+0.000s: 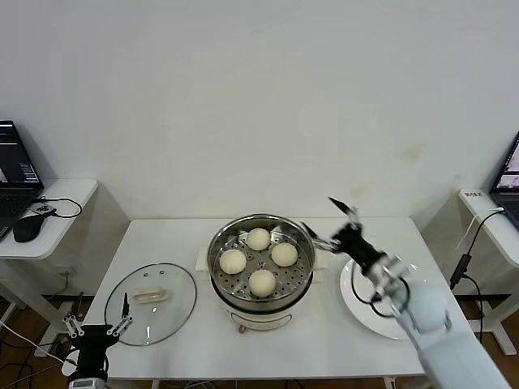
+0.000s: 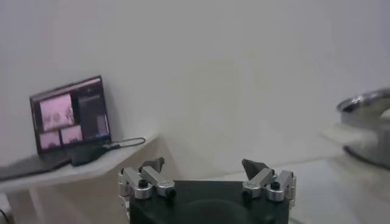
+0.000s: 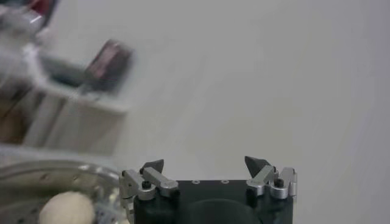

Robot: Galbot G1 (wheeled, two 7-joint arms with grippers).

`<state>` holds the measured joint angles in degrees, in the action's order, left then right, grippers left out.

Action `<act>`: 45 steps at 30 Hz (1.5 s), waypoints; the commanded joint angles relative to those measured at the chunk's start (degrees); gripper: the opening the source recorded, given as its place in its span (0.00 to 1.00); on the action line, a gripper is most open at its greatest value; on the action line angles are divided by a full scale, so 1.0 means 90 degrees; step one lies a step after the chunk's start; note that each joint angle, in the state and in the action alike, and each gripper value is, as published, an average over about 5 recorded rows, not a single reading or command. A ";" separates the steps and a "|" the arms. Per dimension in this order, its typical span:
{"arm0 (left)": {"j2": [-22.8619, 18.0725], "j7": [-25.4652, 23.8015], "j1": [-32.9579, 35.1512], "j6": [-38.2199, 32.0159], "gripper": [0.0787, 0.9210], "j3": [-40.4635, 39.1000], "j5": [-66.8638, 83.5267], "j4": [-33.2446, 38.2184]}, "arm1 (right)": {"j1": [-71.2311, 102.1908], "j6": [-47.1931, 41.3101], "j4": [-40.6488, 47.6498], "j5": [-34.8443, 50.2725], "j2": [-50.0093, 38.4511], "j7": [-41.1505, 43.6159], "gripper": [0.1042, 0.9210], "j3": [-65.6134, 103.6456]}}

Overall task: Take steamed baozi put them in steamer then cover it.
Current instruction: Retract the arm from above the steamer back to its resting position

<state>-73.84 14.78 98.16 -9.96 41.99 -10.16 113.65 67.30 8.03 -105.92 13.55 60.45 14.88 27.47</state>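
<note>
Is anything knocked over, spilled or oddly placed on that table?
Nothing stands out. Four baozi sit neatly in the steamer, and the cover lies flat on the table beside it, not yet on.

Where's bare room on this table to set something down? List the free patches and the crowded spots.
Free: the table strip behind the lid, left of the steamer; also the front edge between steamer and plate. Crowded: the steamer holds four baozi; the open right gripper hangs beside its rim above the plate. The open left gripper is by the lid's front edge.
</note>
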 commanded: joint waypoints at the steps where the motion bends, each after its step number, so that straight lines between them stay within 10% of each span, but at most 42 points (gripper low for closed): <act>1: 0.0152 0.0547 -0.0394 -0.0761 0.88 0.0683 -0.4861 -0.1280 | 0.2523 0.1238 -0.0030 -0.0636 0.2081 -0.0310 0.88 0.2232; 10: 0.0662 0.0088 -0.0491 -0.0438 0.88 0.0797 -0.7003 -0.1813 | 0.2548 0.1232 0.0104 -0.0934 0.2354 -0.0456 0.88 0.2524; 45: 0.0868 -0.0636 -0.2568 -0.0162 0.88 -0.0631 -0.6712 -0.3105 | 0.2601 0.1357 0.0352 -0.1270 0.2414 -0.0434 0.88 0.2929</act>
<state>-66.46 9.45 79.98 -11.49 37.87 -69.83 89.47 90.29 19.99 -102.87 2.72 81.67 11.07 53.28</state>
